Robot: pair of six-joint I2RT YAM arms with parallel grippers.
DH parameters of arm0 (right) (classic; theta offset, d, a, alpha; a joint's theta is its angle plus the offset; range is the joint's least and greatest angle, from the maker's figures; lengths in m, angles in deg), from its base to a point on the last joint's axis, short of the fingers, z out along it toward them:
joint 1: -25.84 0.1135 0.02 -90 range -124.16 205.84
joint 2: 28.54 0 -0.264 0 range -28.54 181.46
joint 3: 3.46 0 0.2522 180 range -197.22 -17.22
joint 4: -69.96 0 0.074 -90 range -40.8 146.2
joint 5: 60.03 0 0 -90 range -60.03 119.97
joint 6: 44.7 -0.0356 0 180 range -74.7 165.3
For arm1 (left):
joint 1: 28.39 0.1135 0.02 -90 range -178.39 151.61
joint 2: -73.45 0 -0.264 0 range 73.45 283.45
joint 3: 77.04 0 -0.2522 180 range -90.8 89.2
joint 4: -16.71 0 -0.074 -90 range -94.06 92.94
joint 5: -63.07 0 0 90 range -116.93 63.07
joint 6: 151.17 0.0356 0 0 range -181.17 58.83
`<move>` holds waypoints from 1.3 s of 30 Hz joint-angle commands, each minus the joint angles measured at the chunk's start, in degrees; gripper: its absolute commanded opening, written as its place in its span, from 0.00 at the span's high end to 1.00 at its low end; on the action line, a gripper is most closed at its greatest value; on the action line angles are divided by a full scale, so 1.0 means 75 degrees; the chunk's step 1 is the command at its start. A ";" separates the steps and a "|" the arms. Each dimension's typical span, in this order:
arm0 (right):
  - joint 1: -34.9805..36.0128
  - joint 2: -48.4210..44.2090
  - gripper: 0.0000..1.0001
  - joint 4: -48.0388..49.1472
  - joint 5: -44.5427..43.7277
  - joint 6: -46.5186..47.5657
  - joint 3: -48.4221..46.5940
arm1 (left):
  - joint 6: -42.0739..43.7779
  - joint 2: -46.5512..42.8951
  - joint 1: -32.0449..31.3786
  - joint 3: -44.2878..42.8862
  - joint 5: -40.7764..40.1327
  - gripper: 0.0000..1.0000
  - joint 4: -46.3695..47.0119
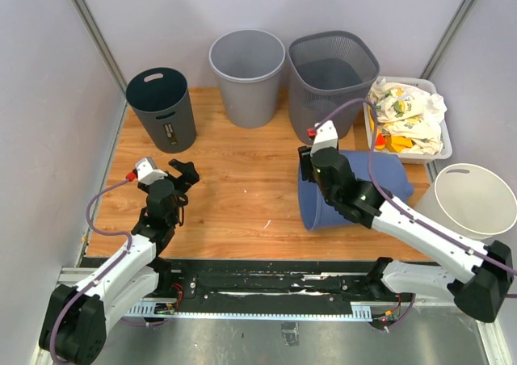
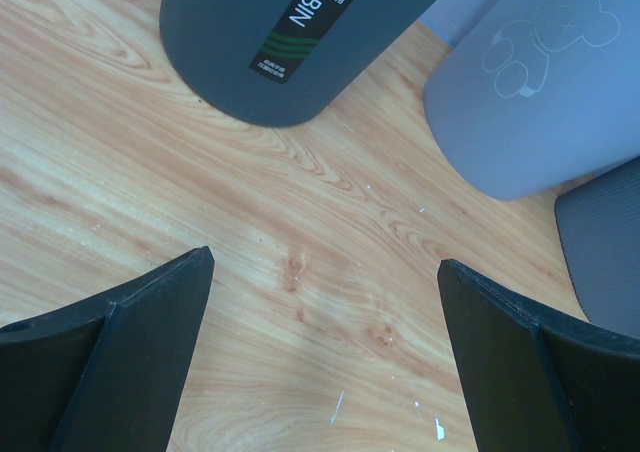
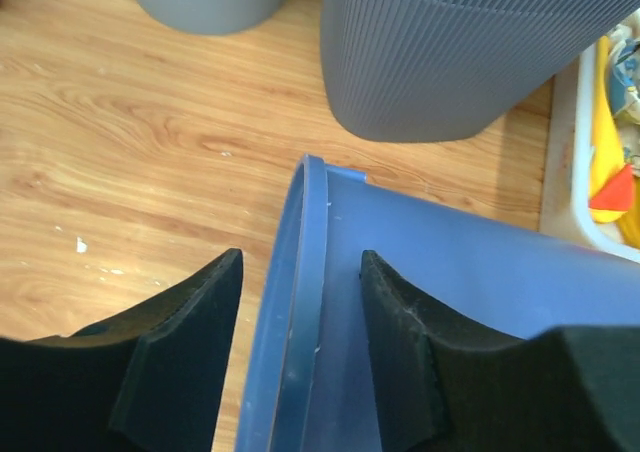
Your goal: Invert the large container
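The large blue container (image 1: pixel 388 179) lies on its side at the right of the wooden table, its open mouth facing left. My right gripper (image 1: pixel 309 171) is open and straddles the top of its rim. In the right wrist view the right gripper (image 3: pixel 300 254) has one finger (image 3: pixel 190 342) inside the mouth with a gap to the rim, and the other finger (image 3: pixel 420 342) against the blue outer wall (image 3: pixel 470 272). My left gripper (image 1: pixel 184 174) is open and empty over bare wood at the left; the left wrist view shows it (image 2: pixel 325 258) wide open.
A dark grey bin (image 1: pixel 161 106), a light grey bin (image 1: pixel 247 74) and a ribbed grey bin (image 1: pixel 331 78) stand along the back. A white basket (image 1: pixel 445 150) of cloths sits at the back right. A white bin (image 1: pixel 475 199) stands off the table's right edge.
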 commanded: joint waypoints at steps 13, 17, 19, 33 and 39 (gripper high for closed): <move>-0.0131 -0.0899 0.99 0.1451 0.0970 -0.0741 0.1757 | -0.0051 -0.0022 -0.0053 0.0030 0.0041 0.00 0.0252; 0.0087 -0.0611 0.99 0.1334 0.0300 -0.0414 0.1527 | -0.0047 -0.0013 -0.0055 0.0031 0.0037 0.00 0.0245; 0.0273 -0.0472 0.99 0.1256 -0.0106 -0.0219 0.1390 | -0.0047 -0.0002 -0.0050 0.0025 0.0043 0.00 0.0256; 0.2064 0.2088 0.99 0.1434 -0.2852 0.0918 0.0125 | -0.0105 -0.0007 -0.0058 -0.0077 -0.0216 0.00 0.0015; 0.2623 0.3587 0.99 0.1438 -0.3248 0.0898 -0.0848 | -0.0235 -0.0119 -0.0055 -0.0133 -0.0675 0.00 -0.0312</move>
